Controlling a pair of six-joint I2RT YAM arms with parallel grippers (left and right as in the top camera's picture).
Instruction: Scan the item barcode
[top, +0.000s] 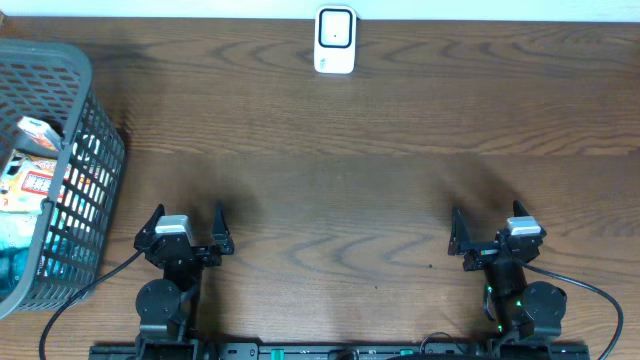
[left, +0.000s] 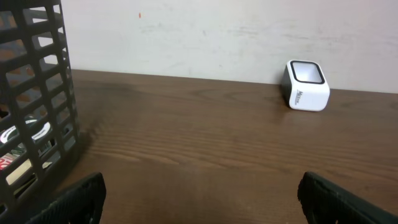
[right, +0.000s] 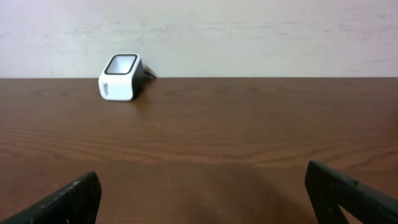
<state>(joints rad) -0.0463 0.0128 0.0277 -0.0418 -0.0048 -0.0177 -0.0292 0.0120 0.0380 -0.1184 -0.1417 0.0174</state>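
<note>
At the far edge of the desk (top: 330, 150), about midway across, a small white scanner (top: 334, 40) with a dark-framed window on its face, standing alone just short of the pale wall (left: 205, 31); off to the far right in the left wrist view, off to the far left in the right wrist view, with something thin and dark poking out behind it. At the left edge, a grey lattice basket (top: 95, 150), partly cut off by the frame and well apart from the scanner; inside it, the goods for scanning: a white carton (top: 35, 132) with a touch of orange uppermost, a packet (top: 35, 180) printed in red and white beneath, something teal nearer (barcodes too small to make out). On the near left, the left pincer (top: 189, 216), jaws spread wide, empty, pointing toward the far side, near the basket's right wall without touching it; in its own camera, only two dark fingertips (left: 74, 199) at the bottom corners, bare wood between. On the near right, the right pincer (top: 487, 222), likewise wide apart and holding nothing, well clear of everything else; low in its own view, over open wood grain. Black cables (top: 80, 295) curving from both pincers toward the near edge.
</note>
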